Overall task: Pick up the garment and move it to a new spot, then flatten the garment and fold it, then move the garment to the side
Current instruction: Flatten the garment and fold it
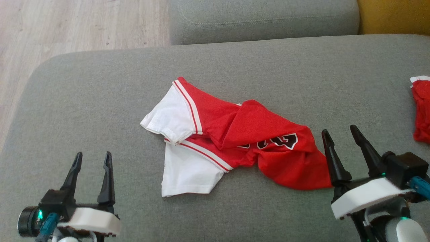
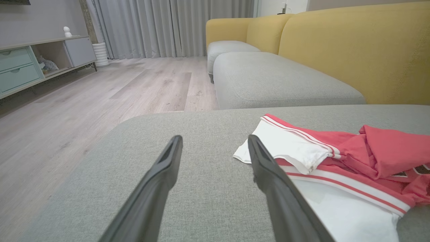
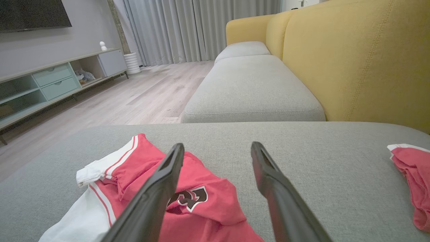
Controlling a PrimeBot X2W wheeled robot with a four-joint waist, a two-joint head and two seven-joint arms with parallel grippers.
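Nearest, the left gripper [image 1: 93, 154] stands with its jaws wide apart, holding nothing, over the grey cushion [image 1: 100, 84]. The right gripper [image 1: 338, 129] is also spread wide and empty, just beside the crumpled red and white garment [image 1: 235, 134], which lies in the middle of the cushion.

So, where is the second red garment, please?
The second red garment lies on the grey cushion at the head view's right edge, beyond the right gripper, apart from the jersey.
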